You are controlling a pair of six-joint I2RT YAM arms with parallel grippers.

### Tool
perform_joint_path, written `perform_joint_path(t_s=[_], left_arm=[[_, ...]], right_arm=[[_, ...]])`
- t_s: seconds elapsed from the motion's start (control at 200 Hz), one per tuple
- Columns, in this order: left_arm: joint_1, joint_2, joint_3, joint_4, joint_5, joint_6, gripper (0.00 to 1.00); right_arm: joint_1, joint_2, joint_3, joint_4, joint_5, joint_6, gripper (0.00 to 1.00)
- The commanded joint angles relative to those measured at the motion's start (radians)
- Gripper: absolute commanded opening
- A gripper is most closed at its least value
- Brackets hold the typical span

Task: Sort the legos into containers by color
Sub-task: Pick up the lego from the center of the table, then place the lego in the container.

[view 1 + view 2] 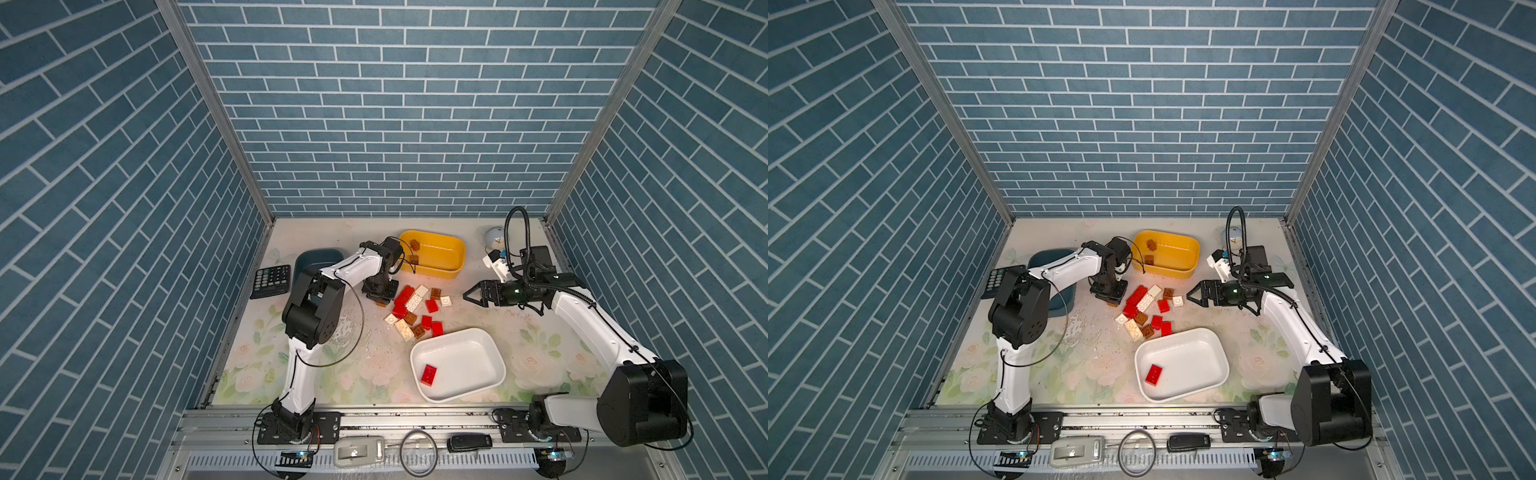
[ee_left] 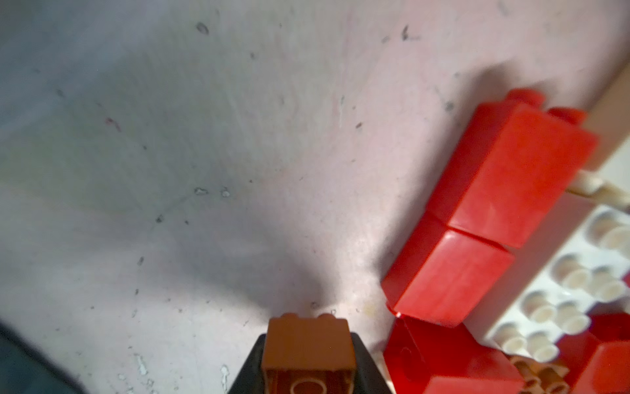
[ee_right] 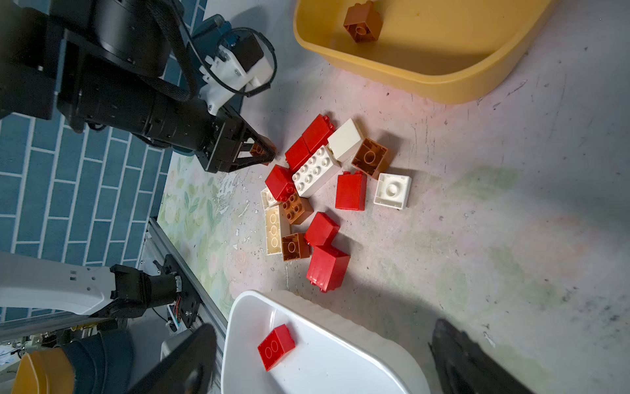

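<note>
Both top views are bright and even, lit from overhead. The counter [image 1: 540, 332] shows only soft, short shadows, and the white tub [image 1: 469, 357] glows close to overexposed. The wide lens bends the brick walls [image 1: 83, 166] outward at the edges. The left wrist view is dim and soft: the brown brick [image 2: 308, 344] and red bricks [image 2: 511, 170] are blurred, with a broad grey shadow across the counter. The right wrist view is sharp mid-frame and shaded along one side, and the right claw [image 3: 323, 324] shows dark, unfocused fingers [image 3: 470, 361].
</note>
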Motion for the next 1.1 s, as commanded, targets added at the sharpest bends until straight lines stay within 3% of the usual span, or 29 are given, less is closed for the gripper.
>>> perform_joint_path(t_s=[0.0, 0.25, 0.57, 0.75, 0.815, 0.95, 1.095], left_arm=[[-0.003, -0.075, 0.058, -0.071, 0.002, 0.001, 0.25], [-0.005, -0.032, 0.274, -0.022, 0.073, -0.051, 0.27], [-0.004, 0.270, 0.673, 0.036, 0.069, -0.103, 0.28], [-0.004, 0.398, 0.799, 0.084, 0.041, -0.114, 0.30], [-0.004, 0.421, 0.813, 0.118, 0.026, -0.115, 0.35], [-0.004, 0.445, 0.852, 0.120, 0.016, -0.114, 0.56], [-0.007, 0.394, 0.836, 0.052, 0.008, -0.080, 0.70]], right_arm=[[-0.002, 0.014, 0.028, 0.006, -0.024, -0.031, 0.99], [-0.003, 0.028, 0.042, 0.034, -0.032, -0.019, 0.99], [-0.004, 0.019, 0.051, 0.031, -0.022, -0.016, 0.99], [-0.004, 0.017, 0.052, 0.028, -0.023, -0.014, 0.99], [-0.003, 0.017, 0.053, 0.026, -0.027, -0.014, 0.99], [-0.004, 0.014, 0.054, 0.018, -0.023, -0.018, 0.99], [-0.004, 0.011, 0.049, 0.013, -0.027, -0.021, 0.99]])
